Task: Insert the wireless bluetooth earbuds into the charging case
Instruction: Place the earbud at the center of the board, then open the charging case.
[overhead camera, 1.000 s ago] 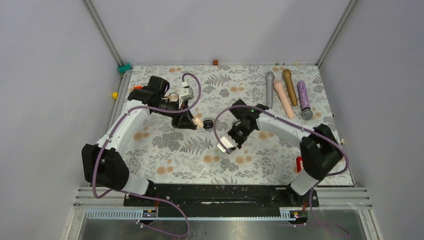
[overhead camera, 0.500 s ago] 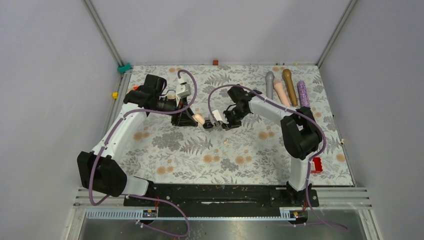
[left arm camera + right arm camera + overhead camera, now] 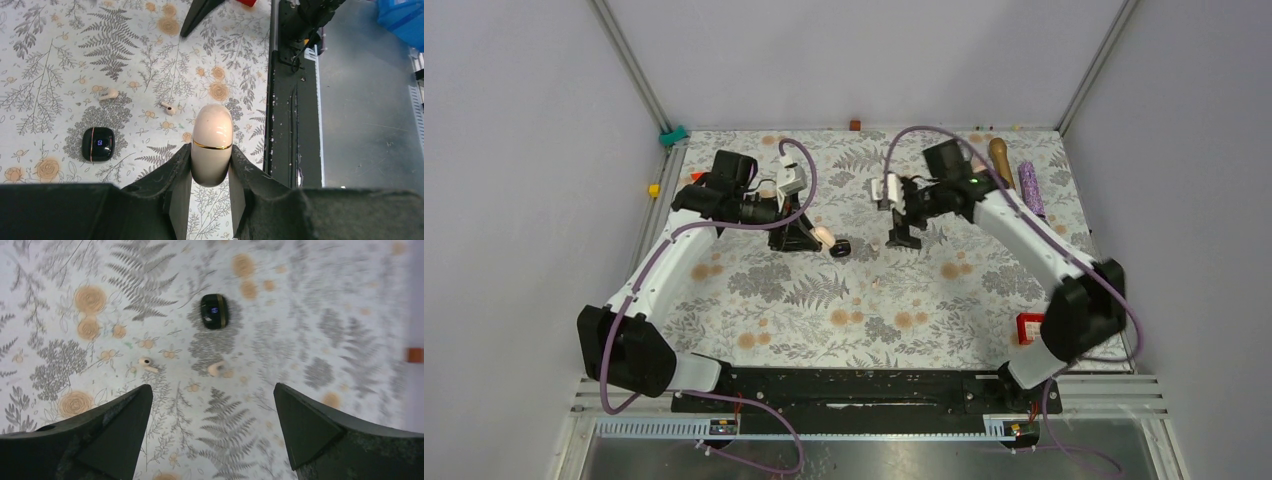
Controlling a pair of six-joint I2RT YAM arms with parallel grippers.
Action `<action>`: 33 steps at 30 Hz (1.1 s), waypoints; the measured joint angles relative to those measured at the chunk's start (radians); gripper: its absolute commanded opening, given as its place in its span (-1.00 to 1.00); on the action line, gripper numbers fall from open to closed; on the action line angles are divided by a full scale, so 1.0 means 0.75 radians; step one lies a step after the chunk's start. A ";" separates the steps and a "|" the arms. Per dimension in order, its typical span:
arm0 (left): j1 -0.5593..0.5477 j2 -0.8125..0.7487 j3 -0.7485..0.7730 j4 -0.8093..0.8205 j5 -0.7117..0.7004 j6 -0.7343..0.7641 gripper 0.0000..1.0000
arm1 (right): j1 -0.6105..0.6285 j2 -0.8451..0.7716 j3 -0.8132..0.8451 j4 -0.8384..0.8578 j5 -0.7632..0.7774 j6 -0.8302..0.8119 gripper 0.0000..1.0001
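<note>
Currently your empty, wide-open right gripper faces the tiny pale-pink earbuds at twelve o'clock; left gripper clamps the cream oval charging case.

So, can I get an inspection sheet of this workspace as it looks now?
Surface: floral table cover, flat.
Job's things: cream charging case, apparently closed, in the left hand; two earbuds loose on the cover.
Clutter: small black case; long cylinders, far right; red box.
Hands: left hand shut on the charging case; right hand open, empty.
Cables: purple cables looping off both arms.
Surroundings: grey walls, metal frame.
</note>
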 measured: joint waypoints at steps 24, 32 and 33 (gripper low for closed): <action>-0.328 0.050 -0.061 0.324 -0.143 -0.302 -1.00 | 0.134 -0.576 -0.405 0.694 -0.023 1.357 0.99; -0.331 0.069 -0.061 0.335 -0.091 -0.309 -1.00 | 0.217 -0.479 -0.430 0.704 0.083 1.342 0.99; -0.331 0.069 -0.062 0.335 -0.091 -0.305 -1.00 | 0.216 -0.481 -0.433 0.703 0.097 1.338 0.99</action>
